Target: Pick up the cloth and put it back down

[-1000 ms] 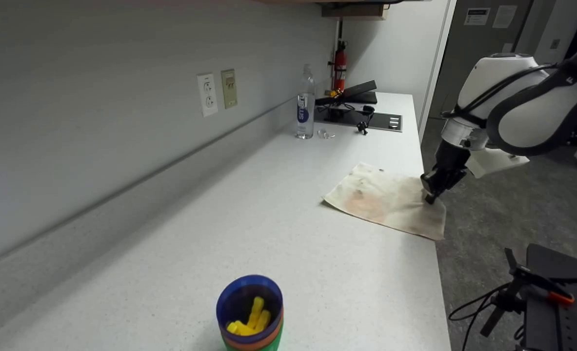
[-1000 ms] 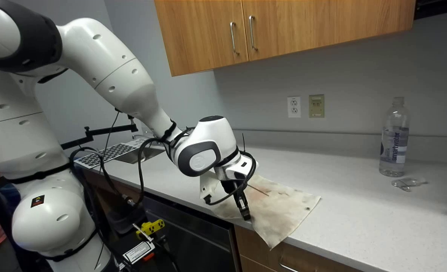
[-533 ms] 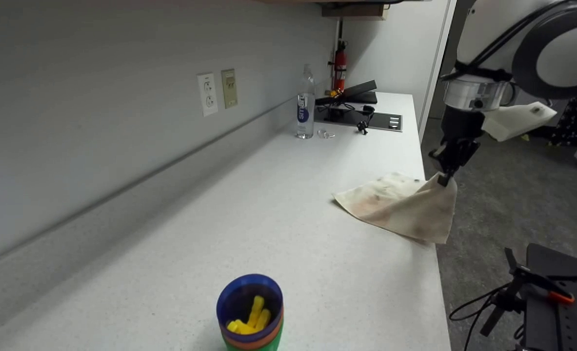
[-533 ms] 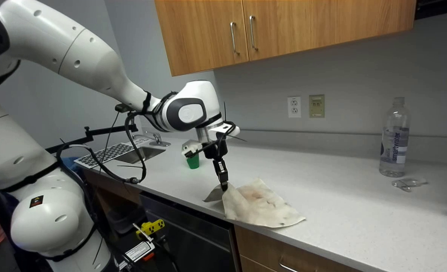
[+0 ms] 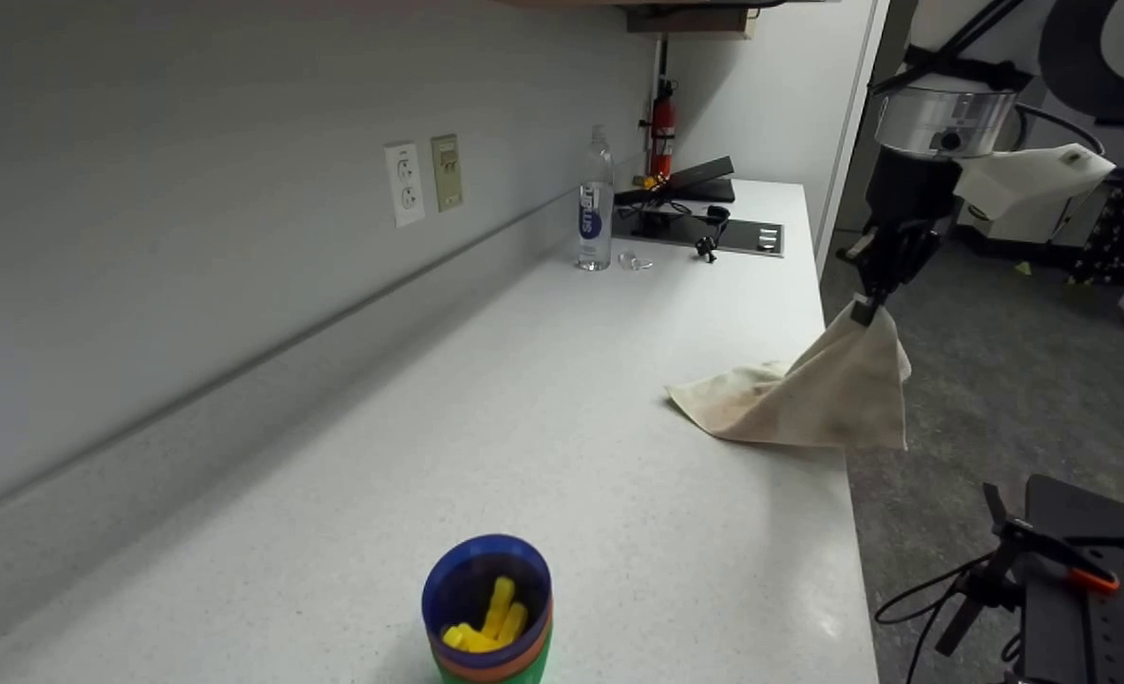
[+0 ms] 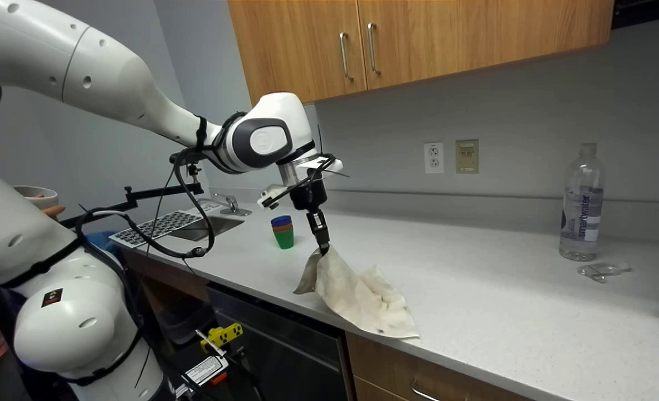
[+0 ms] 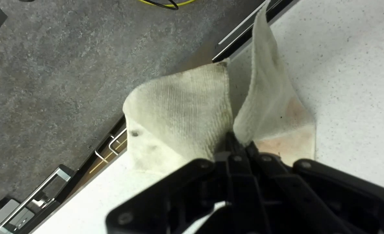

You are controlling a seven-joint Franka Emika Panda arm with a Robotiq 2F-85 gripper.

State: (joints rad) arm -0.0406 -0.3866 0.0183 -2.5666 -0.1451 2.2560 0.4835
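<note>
Firm hold here — the gripper (image 6: 323, 249) points down with its jaws pressed together on a pinch of the cloth (image 6: 351, 295), fabric peaking right up into the bite. The wrist view shows a flap falling away to either side of that pinch. Now follow it outward: the cloth is half up, half down, its peak in the air and its far end lying on the counter (image 6: 502, 301). And here's what matters: that laid end is below the gripper and off to the side, away from the cups (image 6: 284, 236) and toward the bottle (image 6: 580, 214), though well short of it. In an exterior view the gripper stands close to the line of the front edge (image 5: 857, 551), a flap showing against the floor (image 5: 989, 380); whether that flap dangles below counter level, I can't tell. So the lift looks partway there, I'd say. The set-down probably wants a shift inward, over the laid end — straight down from here risks leaving cloth draped past the edge.
</note>
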